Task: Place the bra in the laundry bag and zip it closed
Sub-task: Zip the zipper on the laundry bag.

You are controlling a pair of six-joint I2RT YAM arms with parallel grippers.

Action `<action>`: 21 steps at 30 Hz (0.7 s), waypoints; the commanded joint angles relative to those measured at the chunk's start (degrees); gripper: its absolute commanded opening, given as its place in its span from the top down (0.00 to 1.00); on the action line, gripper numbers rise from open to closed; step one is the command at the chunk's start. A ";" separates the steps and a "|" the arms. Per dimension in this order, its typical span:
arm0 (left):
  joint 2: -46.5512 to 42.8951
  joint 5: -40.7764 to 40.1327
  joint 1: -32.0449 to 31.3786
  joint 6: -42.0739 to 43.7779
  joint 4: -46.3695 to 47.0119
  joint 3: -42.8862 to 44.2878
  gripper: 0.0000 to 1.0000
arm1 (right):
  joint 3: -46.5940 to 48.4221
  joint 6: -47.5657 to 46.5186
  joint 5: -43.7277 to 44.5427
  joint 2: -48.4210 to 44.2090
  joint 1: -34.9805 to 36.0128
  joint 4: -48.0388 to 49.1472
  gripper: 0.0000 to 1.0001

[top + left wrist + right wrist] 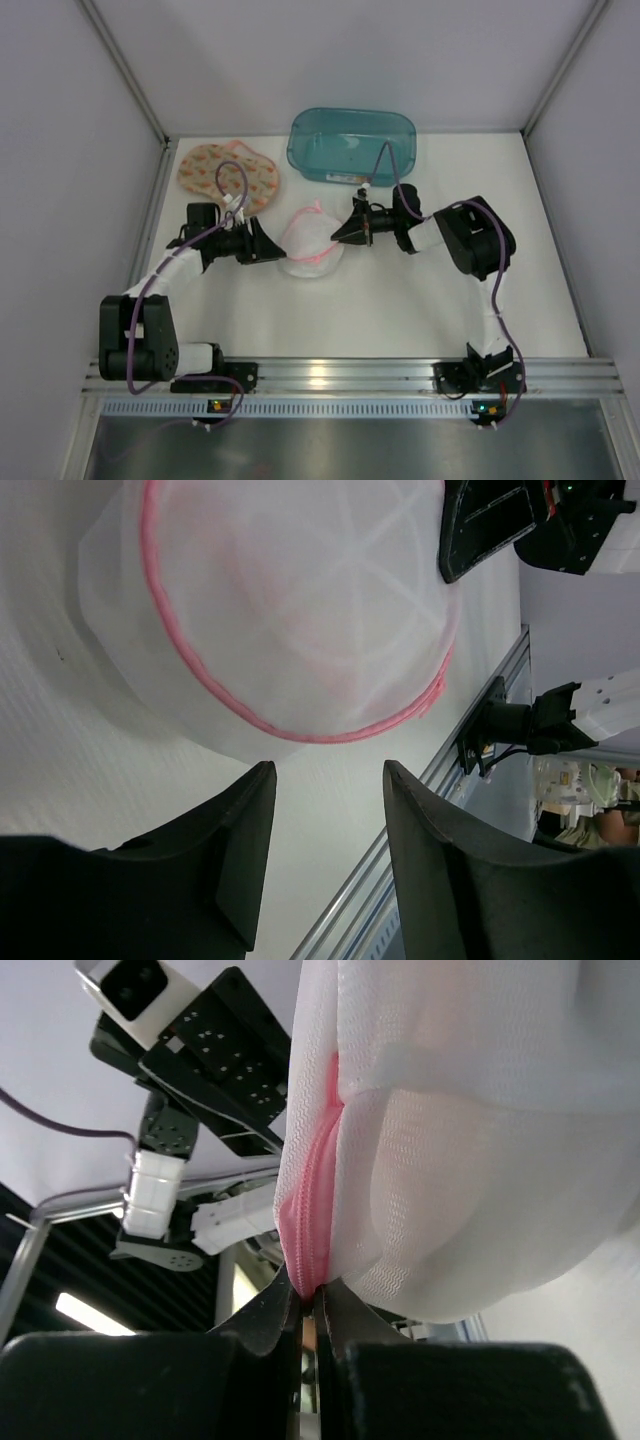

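Pinching the pink zipper (312,1210) seam, the right jaws are closed tight on the domed white mesh laundry bag (312,242) mid-counter. Left jaws stand half apart, empty, at its 9 o'clock. A flat patterned cloth (228,175) lies at its 11 o'clock, a translucent teal tub (352,145) at 12. Matte white counter (400,310); grey wall panels (60,150).

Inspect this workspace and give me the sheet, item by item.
Surface: white table.
Job's things: bra lies inside the bag; laundry bag mid-table, white mesh, pink zipper.
Clutter: teal bin at the far edge; patterned cloth flat at far left.
Grippers: left gripper open, just short of the bag; right gripper shut on the bag's zipper edge.
Cables: purple cable along each arm.
Surroundings: white walls; metal rail at near edge.
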 commanded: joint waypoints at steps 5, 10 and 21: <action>1.27 2.38 0.14 -7.34 9.42 -0.54 0.46 | 2.27 26.87 -0.01 0.53 0.60 46.60 1.00; 4.42 2.82 0.14 -18.67 21.64 -1.86 0.45 | 0.69 25.46 0.08 -0.35 1.48 45.54 1.00; 6.38 3.53 -0.56 -28.36 34.39 -3.35 0.45 | -3.43 3.79 2.44 -7.99 1.66 15.84 1.00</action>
